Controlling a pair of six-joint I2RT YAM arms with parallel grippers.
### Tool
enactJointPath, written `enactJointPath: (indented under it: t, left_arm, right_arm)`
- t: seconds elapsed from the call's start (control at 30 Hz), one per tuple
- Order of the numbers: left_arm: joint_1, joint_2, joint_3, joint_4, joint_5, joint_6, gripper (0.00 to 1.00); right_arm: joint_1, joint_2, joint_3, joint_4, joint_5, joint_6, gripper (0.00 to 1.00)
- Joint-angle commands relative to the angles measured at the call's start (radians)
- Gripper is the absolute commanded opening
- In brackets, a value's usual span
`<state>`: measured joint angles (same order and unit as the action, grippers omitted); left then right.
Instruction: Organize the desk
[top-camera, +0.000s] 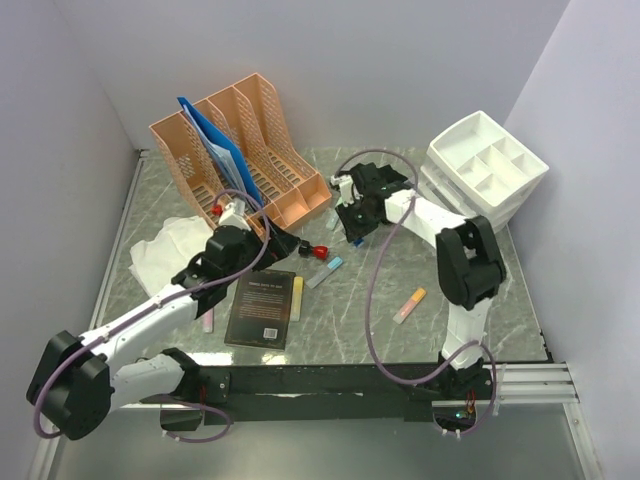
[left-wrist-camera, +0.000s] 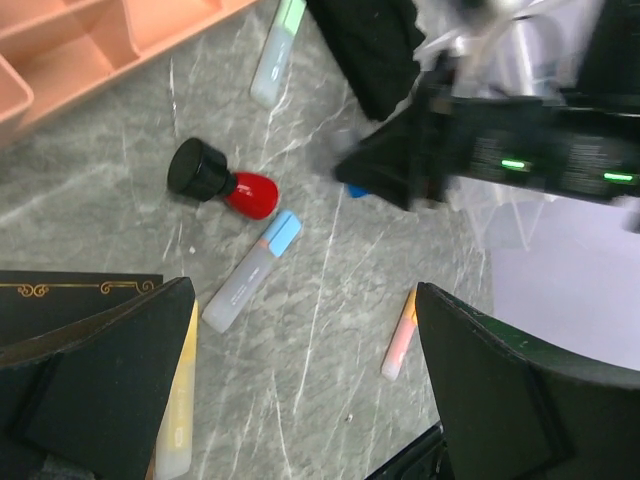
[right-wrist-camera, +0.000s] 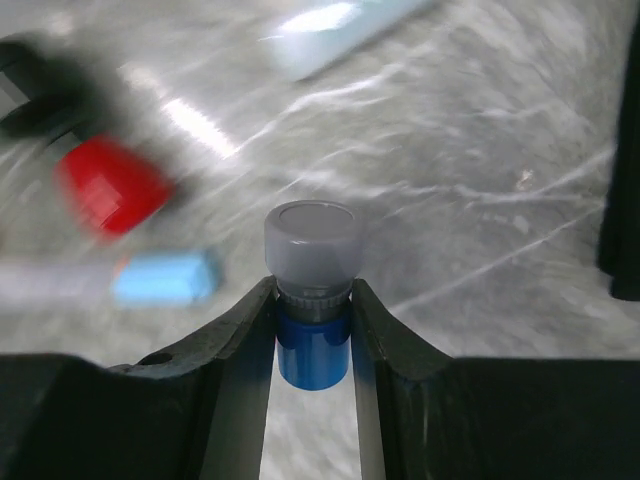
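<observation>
From above, the grey-green marble-patterned bench fills the frame's middle beneath both arms. In the left wrist view, the left claw is spread wide, released, above a blue-capped grey marker. In the right wrist view, the right claw grips a small blue grey-capped bottle at centre.

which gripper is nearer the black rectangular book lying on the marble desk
Left. The left gripper hovers just beyond the black rectangular book; the right gripper, shut on a small blue grey-capped bottle, is farther off to its right.
</observation>
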<state>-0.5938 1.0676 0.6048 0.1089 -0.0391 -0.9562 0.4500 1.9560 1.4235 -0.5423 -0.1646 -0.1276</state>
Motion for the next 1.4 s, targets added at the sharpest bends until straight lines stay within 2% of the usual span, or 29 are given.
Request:
enactJointPath:
  t: [0.0,0.13,0.3,0.53,0.7,0.8,0.87,0.93,0.97,1.03,1.07,1.2,1.37]
  left_arm:
    - [0.006,0.041,0.019,0.043,0.047,-0.027,0.99]
    - [0.006,0.101,0.059,0.017,0.074,-0.030,0.99]
    - [0.006,0.172,0.108,0.011,0.133,-0.039,0.99]
    - [0.005,0.285,0.179,0.006,0.191,-0.058,0.99]
    - [-0.014,0.362,0.249,-0.046,0.177,-0.085,0.99]
    - [-0.047,0.423,0.323,-0.135,0.144,-0.093,1.00]
    - [-0.073,0.472,0.384,-0.207,0.105,-0.110,0.99]
    - [-0.092,0.526,0.447,-0.261,0.065,-0.127,0.99]
    - [-0.112,0.543,0.467,-0.312,0.053,-0.139,1.00]
    - [-0.129,0.587,0.527,-0.365,0.042,-0.156,0.99]
    - [-0.147,0.600,0.545,-0.392,-0.014,-0.168,0.99]
    - [-0.184,0.673,0.653,-0.569,-0.103,-0.203,0.99]
    - [-0.205,0.750,0.765,-0.707,-0.191,-0.280,0.94]
  right_arm:
    - [-0.025,-0.187,0.058,-0.180,-0.212,-0.303,0.00]
    - [-0.069,-0.267,0.087,-0.268,-0.294,-0.437,0.00]
    - [-0.186,-0.361,0.095,-0.262,-0.276,-0.428,0.00]
    - [-0.356,-0.376,0.095,-0.248,-0.201,-0.409,0.00]
    - [-0.412,-0.368,0.042,-0.187,-0.135,-0.415,0.04]
    - [-0.428,-0.348,0.031,-0.173,-0.109,-0.411,0.08]
    - [-0.436,-0.333,0.029,-0.173,-0.098,-0.414,0.15]
    - [-0.439,-0.324,0.029,-0.170,-0.093,-0.415,0.18]
    - [-0.441,-0.321,0.029,-0.169,-0.092,-0.415,0.25]
    - [-0.444,-0.319,0.034,-0.171,-0.093,-0.414,0.32]
    - [-0.445,-0.324,0.035,-0.174,-0.096,-0.414,0.38]
    - [-0.445,-0.344,0.041,-0.188,-0.130,-0.409,0.48]
    - [-0.445,-0.390,0.045,-0.214,-0.208,-0.402,0.61]
